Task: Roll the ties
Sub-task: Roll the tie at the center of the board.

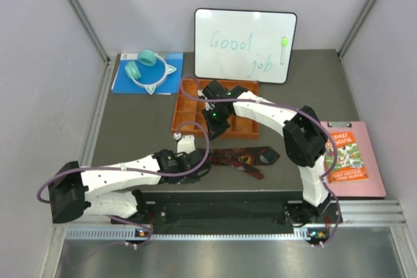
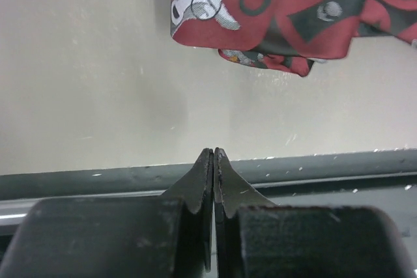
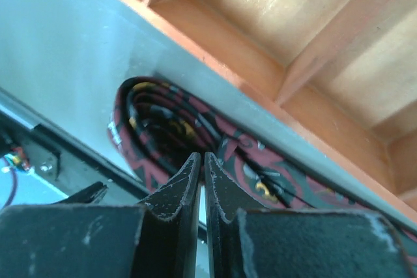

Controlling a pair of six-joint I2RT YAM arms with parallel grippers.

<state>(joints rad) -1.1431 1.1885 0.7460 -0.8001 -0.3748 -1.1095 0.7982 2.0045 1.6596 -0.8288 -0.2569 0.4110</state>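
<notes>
**Top view.** Dark maroon-red, black-patterned fabric necktie [image 1: 242, 157] lies loose on the grey counter [image 1: 137, 128], just in front of the orange wooden compartment tray [image 1: 178, 110]. Its long axis runs left–right, parallel to the tray's near wall. One end points at the left hand [image 1: 203, 161]. No coil is visible from here. Right hand [image 1: 217, 128] hangs over the tray's near rim.

**Left wrist view.** Fingers pressed together, empty. The tie's end lies just beyond the tips, not touching. Judgement: spread the fingers, straddle that end low to the counter, and pinch square to the long axis so the first turn starts tight.

**Right wrist view.** Fingers almost touching, nothing pinched. The tie runs along the tray wall, with its left end looped over on itself.
</notes>
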